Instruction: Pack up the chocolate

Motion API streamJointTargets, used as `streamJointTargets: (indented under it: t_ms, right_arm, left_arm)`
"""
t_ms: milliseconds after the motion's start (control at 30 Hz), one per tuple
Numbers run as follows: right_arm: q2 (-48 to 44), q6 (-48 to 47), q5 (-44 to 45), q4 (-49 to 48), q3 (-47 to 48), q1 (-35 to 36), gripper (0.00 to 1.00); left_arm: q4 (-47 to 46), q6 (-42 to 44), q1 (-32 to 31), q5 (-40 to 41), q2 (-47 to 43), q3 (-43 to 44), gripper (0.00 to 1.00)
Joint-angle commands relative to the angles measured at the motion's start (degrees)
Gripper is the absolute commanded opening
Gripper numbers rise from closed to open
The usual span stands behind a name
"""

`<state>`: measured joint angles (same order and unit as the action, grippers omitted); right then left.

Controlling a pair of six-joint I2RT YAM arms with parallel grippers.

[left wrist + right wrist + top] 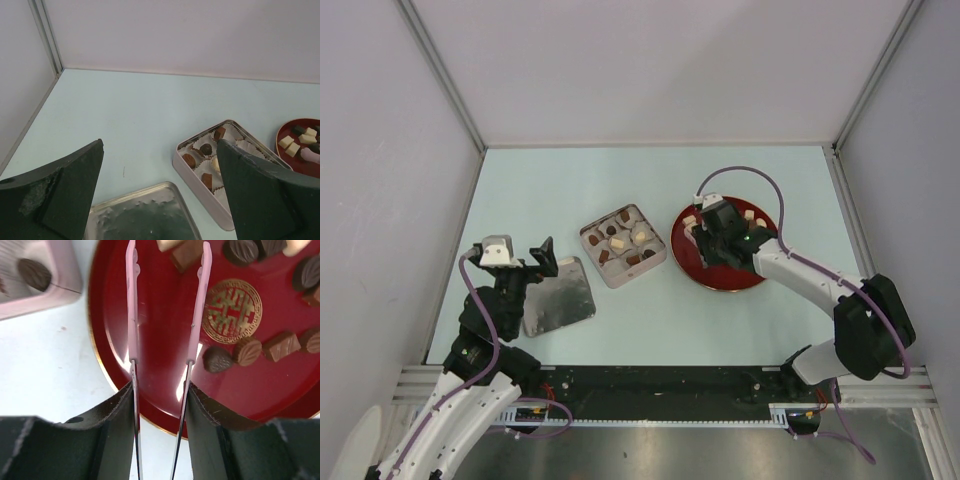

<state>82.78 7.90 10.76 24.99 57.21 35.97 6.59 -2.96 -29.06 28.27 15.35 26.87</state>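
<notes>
- Far left, the left tool (160,145) is spread wide open and holding nothing. It hangs high up by the far left corner of the flat silver lid (560,297), so my guess is it's parked out of the way, ready for lid duty later.
- The lid lies on the bench (650,175) just left of the tin, so the tin is open for loading.
- The square tin (197,187) sits mid-bench with white paper cups (248,147) inside. Some of the chocolate (206,148) is already in there, but a few cups look empty, so I'd say it's partway done.
- Right of it is the red plate (240,385), almost touching the tin, which makes for a short hop. The rest of the chocolate is loose on the plate, a mix of dark, reddish-brown and cream.
- The right tool (160,390) is clenched on a pair of pink tweezers (132,315), presumably because the bites are too small for its fat fingers. The tips straddle a reddish-brown piece (186,255) at the far side of the plate, but they don't look pinched on it yet.
</notes>
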Motion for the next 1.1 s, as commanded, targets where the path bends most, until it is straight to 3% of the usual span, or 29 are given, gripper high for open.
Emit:
streamJointTargets:
  t_ms: [0, 500, 1067]
  right_arm:
    - [-1.48, -2.27, -2.24, -3.02, -2.01, -2.74, 0.45]
    - [2.47, -14.21, -12.41, -5.75, -4.39, -10.3, 0.45]
    - [7.47, -22.05, -17.7, -6.36, -2.98, -14.96, 0.45]
  left_arm:
    - [-1.32, 0.85, 0.41, 0.03, -0.41, -0.24, 1.0]
    - [-1.23, 0.85, 0.41, 0.29, -0.06, -0.16, 1.0]
    - [-1.14, 0.94, 0.41, 0.47, 0.64, -0.15, 1.0]
